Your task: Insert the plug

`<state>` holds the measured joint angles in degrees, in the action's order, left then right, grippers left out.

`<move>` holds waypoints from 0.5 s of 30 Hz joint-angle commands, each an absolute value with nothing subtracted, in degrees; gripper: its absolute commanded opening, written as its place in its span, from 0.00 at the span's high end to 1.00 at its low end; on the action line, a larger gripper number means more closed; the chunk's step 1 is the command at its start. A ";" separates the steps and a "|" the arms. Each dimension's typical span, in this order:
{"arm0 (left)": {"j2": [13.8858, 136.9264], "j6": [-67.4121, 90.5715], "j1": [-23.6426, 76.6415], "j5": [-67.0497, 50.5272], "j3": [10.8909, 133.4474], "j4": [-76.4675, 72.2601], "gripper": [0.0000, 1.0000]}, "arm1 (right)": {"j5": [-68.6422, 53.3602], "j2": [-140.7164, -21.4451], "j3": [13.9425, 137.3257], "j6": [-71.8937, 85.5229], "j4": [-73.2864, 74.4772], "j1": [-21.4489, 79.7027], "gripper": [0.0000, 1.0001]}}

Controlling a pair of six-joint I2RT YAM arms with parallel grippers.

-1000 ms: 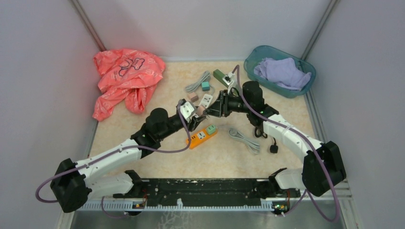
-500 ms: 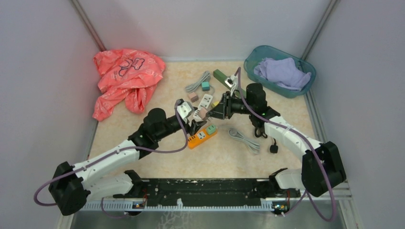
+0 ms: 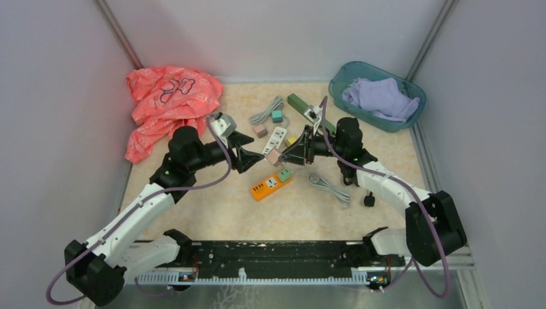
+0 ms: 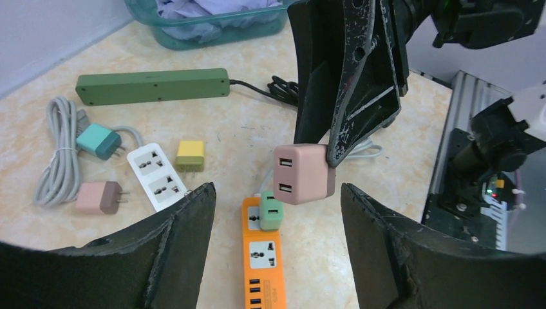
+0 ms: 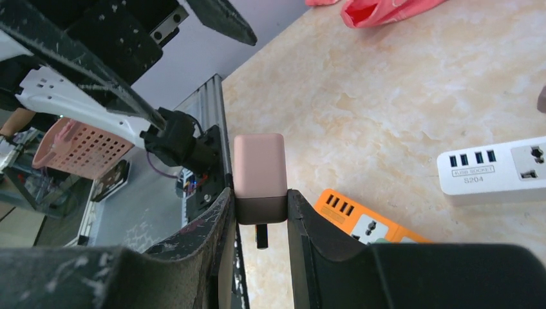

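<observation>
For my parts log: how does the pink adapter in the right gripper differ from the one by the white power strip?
The held pink adapter is in the air, clamped between the fingers of the right gripper; the loose pink adapter lies on the table, untouched. The held one shows two USB ports; the loose one shows prongs pointing at the white power strip. Both are pink and blocky.

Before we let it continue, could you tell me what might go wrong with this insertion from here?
The right gripper pinches only one end of the pink charger, so it may twist when pressed. The orange power strip lies unheld, with the open left gripper off it, so it may slide. The green plug sits beside the free socket and could get bumped.
</observation>
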<state>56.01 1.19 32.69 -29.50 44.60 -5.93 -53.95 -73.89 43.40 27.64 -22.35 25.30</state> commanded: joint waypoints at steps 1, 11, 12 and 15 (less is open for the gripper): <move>57.58 4.06 30.87 -39.53 49.67 1.02 0.24 | -58.50 -72.35 42.45 28.95 -34.54 25.09 1.00; 63.90 8.59 29.76 -46.01 54.72 4.82 0.28 | -60.77 -72.69 41.00 29.74 -40.01 26.00 1.00; 64.62 9.41 29.70 -46.42 55.20 5.05 0.29 | -60.88 -72.66 40.92 29.62 -40.22 26.13 1.00; 66.28 11.55 29.21 -47.45 56.45 5.43 0.33 | -61.03 -72.43 40.65 29.35 -40.64 26.49 1.00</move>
